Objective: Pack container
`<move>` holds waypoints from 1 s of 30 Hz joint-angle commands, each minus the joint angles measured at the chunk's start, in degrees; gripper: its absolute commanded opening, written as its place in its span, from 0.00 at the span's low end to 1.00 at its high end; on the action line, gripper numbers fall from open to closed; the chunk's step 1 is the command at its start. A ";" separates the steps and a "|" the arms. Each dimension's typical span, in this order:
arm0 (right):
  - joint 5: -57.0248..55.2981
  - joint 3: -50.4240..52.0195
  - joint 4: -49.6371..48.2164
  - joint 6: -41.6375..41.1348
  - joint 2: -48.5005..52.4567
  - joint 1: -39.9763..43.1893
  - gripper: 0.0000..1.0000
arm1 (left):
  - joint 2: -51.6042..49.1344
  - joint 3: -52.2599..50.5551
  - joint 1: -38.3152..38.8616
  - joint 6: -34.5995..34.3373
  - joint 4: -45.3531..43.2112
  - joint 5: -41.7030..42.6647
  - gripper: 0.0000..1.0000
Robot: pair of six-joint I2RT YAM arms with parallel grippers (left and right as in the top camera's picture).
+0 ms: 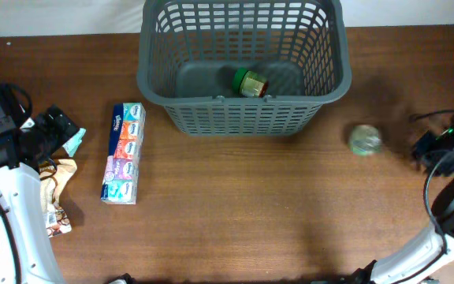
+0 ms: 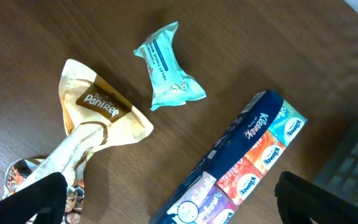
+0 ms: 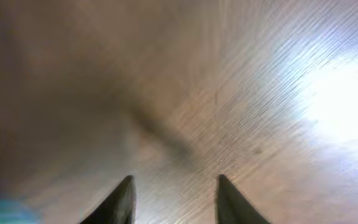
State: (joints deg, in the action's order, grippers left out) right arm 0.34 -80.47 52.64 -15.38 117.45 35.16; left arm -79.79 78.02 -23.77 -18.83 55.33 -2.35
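Observation:
The container [image 1: 243, 110] is a large dark grey lattice basket at the table's back middle, with a small green-and-gold jar [image 1: 251, 82] on its floor. Its corner shows in the left wrist view [image 2: 353, 168]. A long multicolour tissue pack [image 1: 124, 152] [image 2: 241, 168] lies left of the container. A teal wipes packet [image 1: 74, 140] [image 2: 168, 67] and a cream snack bag [image 1: 57, 193] [image 2: 95, 118] lie further left. A round clear-lidded tin [image 1: 365, 140] sits right of the container. My left gripper [image 1: 53, 126] [image 2: 169, 202] is open and empty to the left of the tissue pack. My right gripper [image 1: 432, 150] [image 3: 174, 186] is open and empty over bare wood.
The table is brown wood [image 1: 243, 213]. A pale wall edge runs along the back [image 1: 53, 16]. The white arm links reach in from the lower left [image 1: 14, 221] and lower right [image 1: 424, 252].

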 commanded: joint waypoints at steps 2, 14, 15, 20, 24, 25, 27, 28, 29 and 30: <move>-0.74 0.76 0.26 -0.57 1.03 -0.33 0.85 | -0.02 0.79 -0.28 0.50 0.04 -0.44 1.00; 5.29 0.74 -0.02 -0.46 1.03 -0.35 0.99 | -0.02 0.79 -0.28 0.50 0.04 -0.42 1.00; 5.77 0.74 -0.09 -0.44 1.01 -0.35 0.99 | -0.02 0.79 -0.28 0.50 0.04 -0.44 1.00; 7.15 0.59 -0.24 1.03 1.01 -0.44 0.99 | -0.02 0.79 -0.28 0.50 0.04 -0.44 1.00; 10.97 0.09 -0.66 4.85 1.01 -1.18 0.99 | -0.02 0.79 -0.28 0.50 0.04 -0.44 1.00; 11.56 -0.15 -0.66 5.53 1.01 -1.53 0.99 | -0.02 0.79 -0.28 0.50 0.04 -0.44 1.00; 12.17 -0.63 -0.57 7.10 1.01 -2.54 0.99 | -0.02 0.79 -0.28 0.50 0.04 -0.44 1.00; 12.13 -1.22 -0.28 8.22 1.01 -3.96 0.99 | -0.02 0.79 -0.28 0.50 0.04 -0.44 1.00; 12.11 -1.53 -0.17 8.79 1.01 -4.87 0.99 | -0.02 0.79 -0.28 0.50 0.04 -0.44 1.00; 11.87 -2.01 0.00 9.42 1.01 -6.27 0.99 | -0.02 0.79 -0.28 0.50 0.04 -0.44 1.00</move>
State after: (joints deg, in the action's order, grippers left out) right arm 7.35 -81.25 52.56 -9.82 117.93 33.12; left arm -79.79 78.02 -23.77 -18.81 55.33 -2.37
